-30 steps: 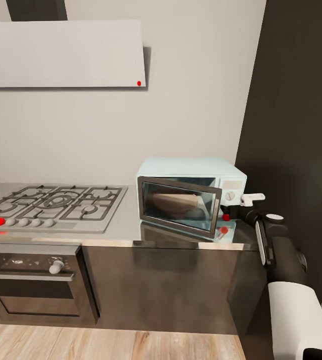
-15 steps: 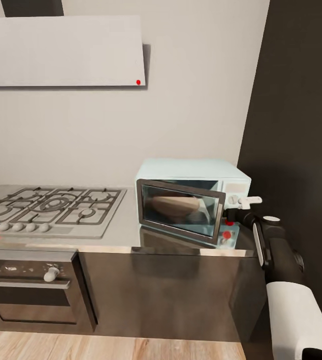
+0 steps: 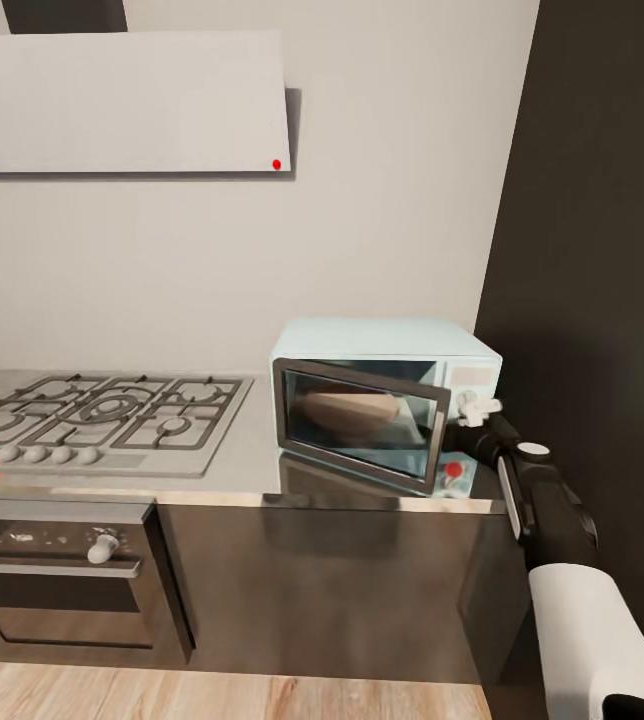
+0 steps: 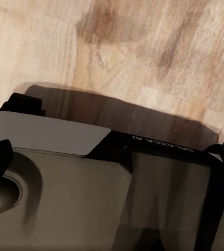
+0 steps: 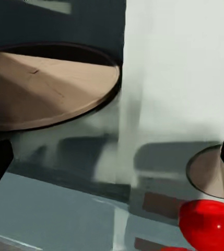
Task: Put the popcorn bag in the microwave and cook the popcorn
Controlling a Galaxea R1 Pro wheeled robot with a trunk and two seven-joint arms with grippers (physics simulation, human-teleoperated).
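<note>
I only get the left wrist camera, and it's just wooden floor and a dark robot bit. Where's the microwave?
Observer: The microwave sits on the countertop, just right of the gas hob.
Operator: Is it shut?
Observer: No. Its door stands ajar, angled partly out from the front.
Operator: What's my other hand doing?
Observer: The right gripper is up at the white control panel, beside the door's edge.
</note>
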